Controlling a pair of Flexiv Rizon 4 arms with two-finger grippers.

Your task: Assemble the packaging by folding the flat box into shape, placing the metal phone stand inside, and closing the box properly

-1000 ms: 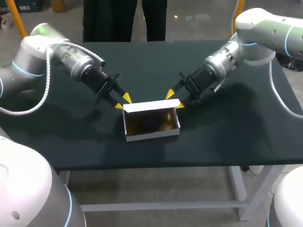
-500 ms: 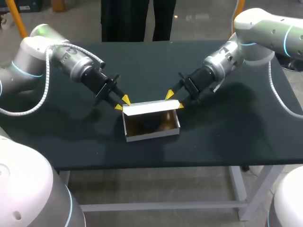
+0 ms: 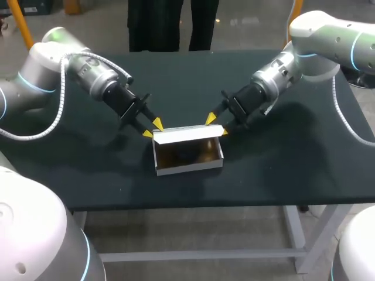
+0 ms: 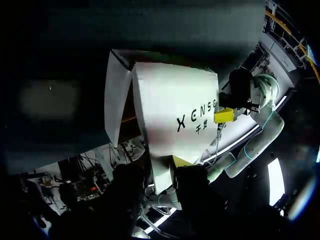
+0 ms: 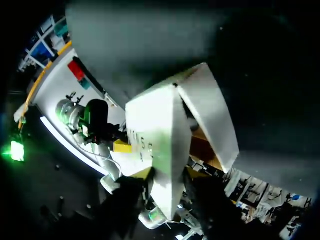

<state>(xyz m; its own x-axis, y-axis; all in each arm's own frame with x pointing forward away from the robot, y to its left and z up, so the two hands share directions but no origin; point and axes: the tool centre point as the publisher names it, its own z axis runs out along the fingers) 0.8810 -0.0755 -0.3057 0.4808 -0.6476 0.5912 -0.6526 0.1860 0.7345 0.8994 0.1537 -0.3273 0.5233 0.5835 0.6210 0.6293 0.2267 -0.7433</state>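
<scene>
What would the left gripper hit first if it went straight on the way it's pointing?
The left gripper would meet the box's lid flap almost at once; it is right at the flap's end. The right gripper seems to lie farther along that line, though depth is unclear.

The dark matte worktop (image 3: 293, 167) rests on a pale metal frame (image 3: 296, 233). A crossbar (image 3: 205, 255) of that frame runs below the near edge.

Left hand (image 3: 152, 128), right hand (image 3: 217, 125), angled inward
</scene>
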